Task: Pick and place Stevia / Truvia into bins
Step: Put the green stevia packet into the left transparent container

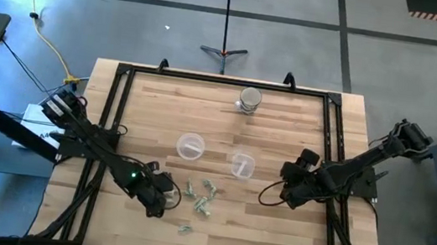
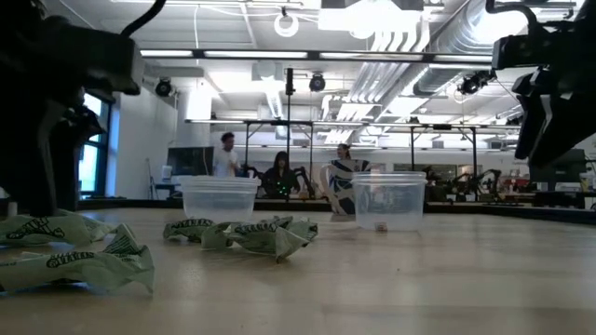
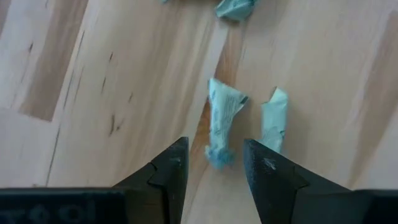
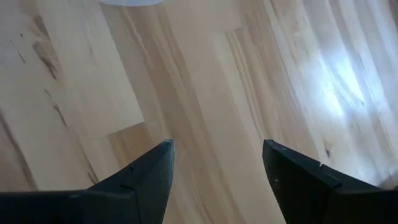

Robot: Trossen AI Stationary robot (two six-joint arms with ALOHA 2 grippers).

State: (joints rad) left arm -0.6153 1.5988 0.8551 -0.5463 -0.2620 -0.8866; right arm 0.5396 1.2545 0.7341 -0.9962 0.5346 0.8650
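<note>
Your left gripper [image 3: 214, 163] hovers, jaws narrowly parted, over a crumpled packet [image 3: 221, 121]; its green lettering's unreadable. Right gripper [image 4: 217, 163] gapes wide, empty.

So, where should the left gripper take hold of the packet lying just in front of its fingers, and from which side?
Probably from straight above, across the packet's narrow width near its middle. It lies flat and elongated on the table, in line with the gap of the open left gripper, and a second packet lies close beside it, so a narrow pinch would avoid that one.
</note>
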